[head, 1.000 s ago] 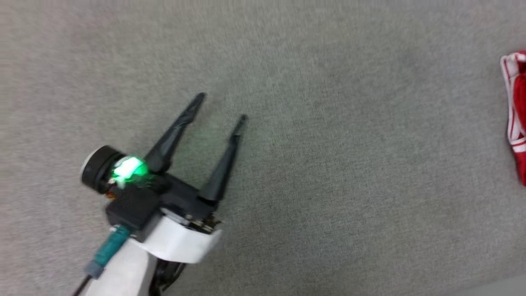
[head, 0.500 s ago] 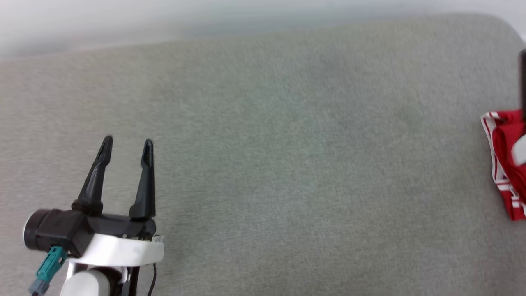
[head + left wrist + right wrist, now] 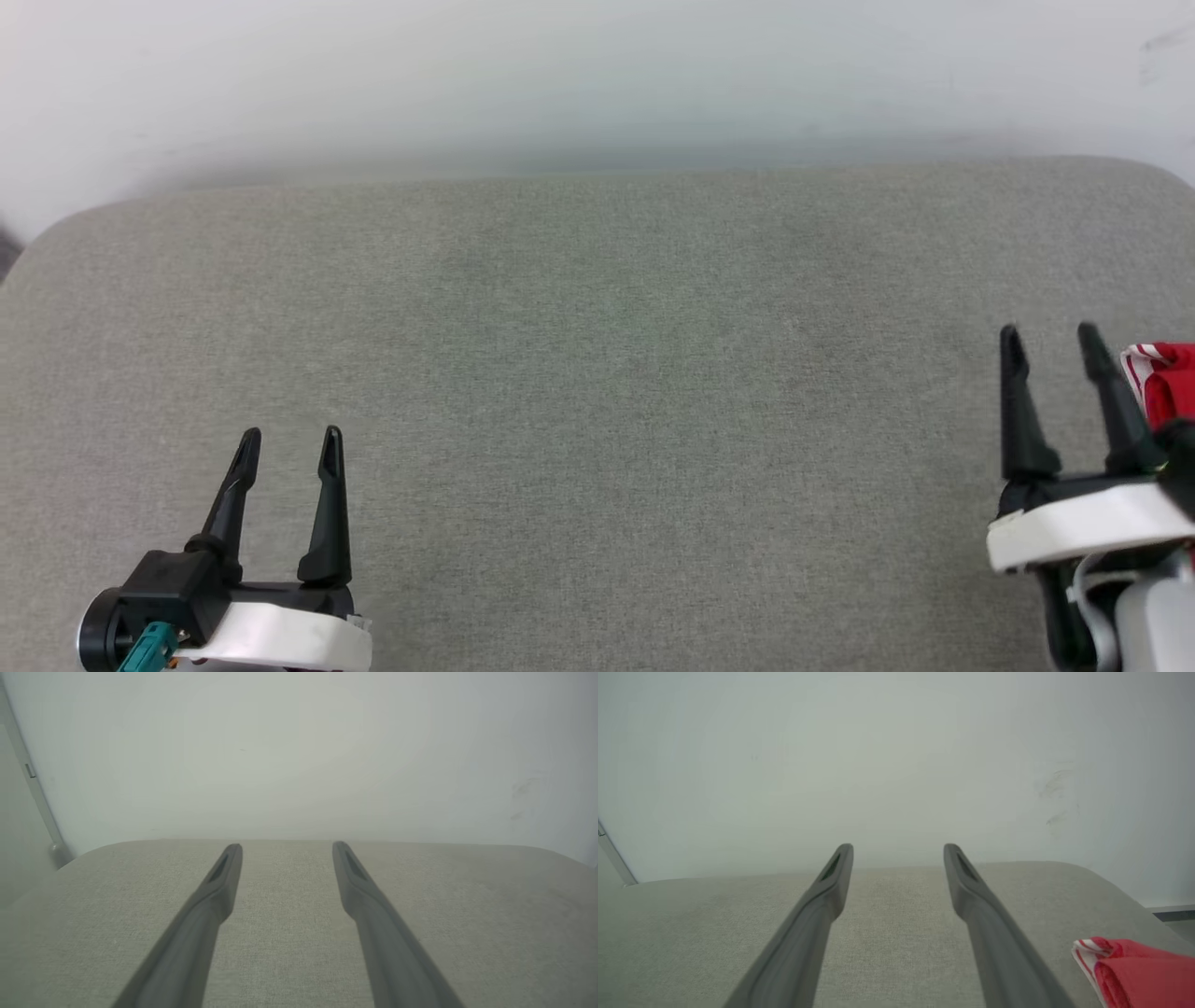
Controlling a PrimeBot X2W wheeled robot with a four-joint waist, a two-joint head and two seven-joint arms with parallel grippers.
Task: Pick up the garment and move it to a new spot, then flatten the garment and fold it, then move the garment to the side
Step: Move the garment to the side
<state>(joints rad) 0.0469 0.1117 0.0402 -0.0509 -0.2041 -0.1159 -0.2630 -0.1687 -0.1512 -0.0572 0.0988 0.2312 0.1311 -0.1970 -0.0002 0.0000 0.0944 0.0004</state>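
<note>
The red garment (image 3: 1165, 378) with white striped trim lies folded at the far right edge of the grey cushion (image 3: 597, 373), mostly cut off by the head view's border. In the right wrist view the garment (image 3: 1134, 970) sits at the lower right, beside the right finger. My right gripper (image 3: 1050, 338) stands open just left of it, not touching, fingers pointing to the wall. My left gripper (image 3: 289, 441) is open at the lower left, far from the garment. Nothing lies between the left gripper's fingers (image 3: 224, 877) or the right gripper's fingers (image 3: 836, 872).
A pale wall (image 3: 597, 75) rises right behind the cushion's far edge. The cushion has rounded back corners (image 3: 56, 233). A thin white pipe (image 3: 32, 784) runs down the wall at the left in the left wrist view.
The head camera has tilted up, bringing the wall into view. The left gripper swung back to point straight ahead at the lower left. The right gripper came into view next to the garment.
</note>
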